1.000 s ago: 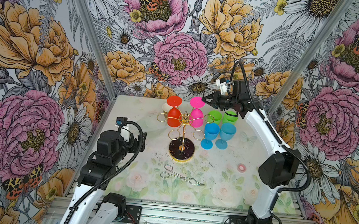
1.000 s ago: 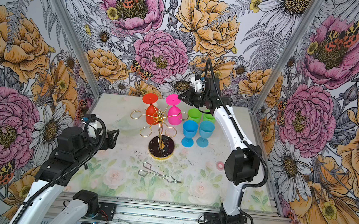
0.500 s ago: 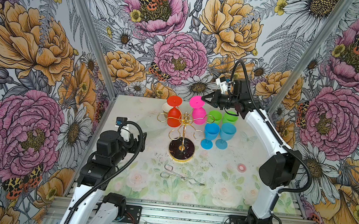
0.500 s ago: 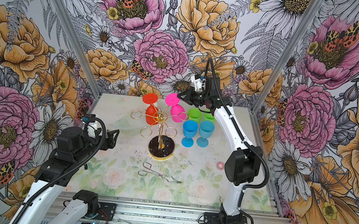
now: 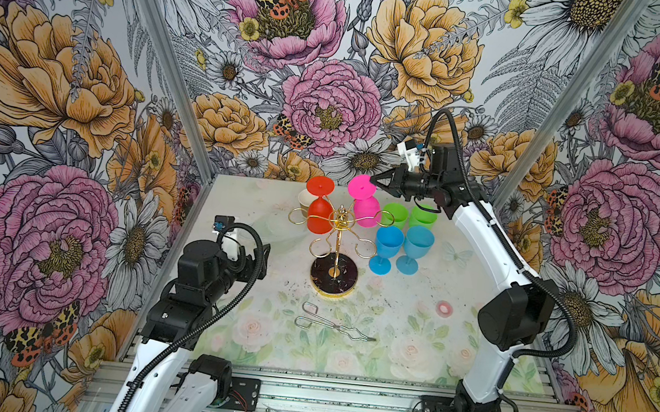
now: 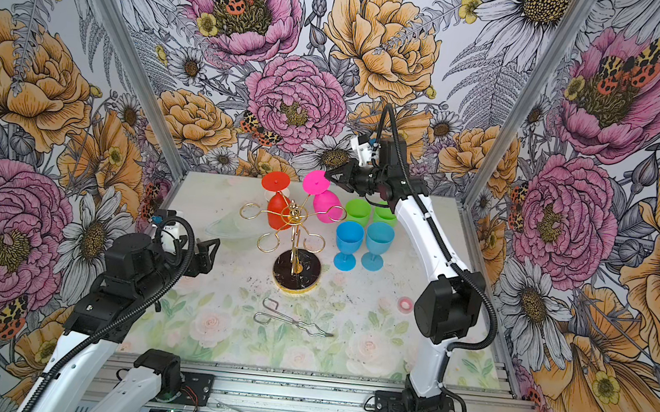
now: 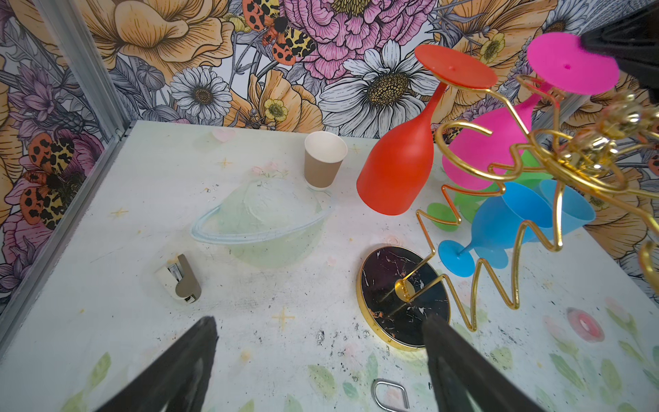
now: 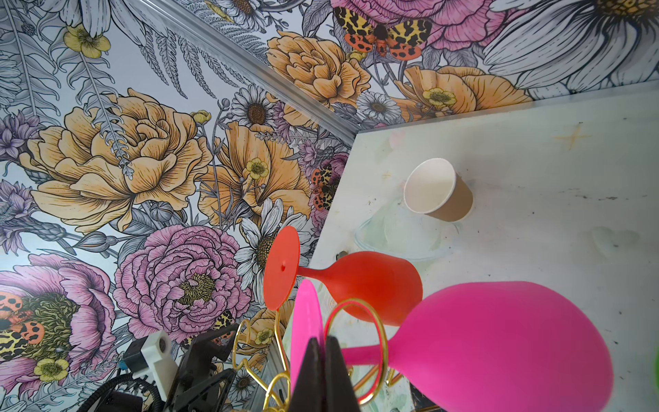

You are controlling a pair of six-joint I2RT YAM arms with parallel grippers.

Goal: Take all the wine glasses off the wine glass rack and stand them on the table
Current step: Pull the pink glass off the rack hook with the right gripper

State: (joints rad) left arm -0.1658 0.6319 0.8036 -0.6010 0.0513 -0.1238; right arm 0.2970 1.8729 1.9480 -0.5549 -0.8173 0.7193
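Observation:
The gold wire wine glass rack stands mid-table on its round black base. Two glasses hang upside down on its far arms. The pink wine glass has its stem through a gold loop. My right gripper is shut on the edge of its flat pink foot. The red wine glass hangs beside it. Left of the rack, my left gripper hovers open and empty.
Two blue goblets and two green cups stand right of the rack, under my right arm. Behind the red glass is a paper cup. Steel wire tongs and a pink tape roll lie on the table.
My right gripper edged in and finished closing on the pink foot. The pink bowl swung slightly to the right. The left arm has not moved.

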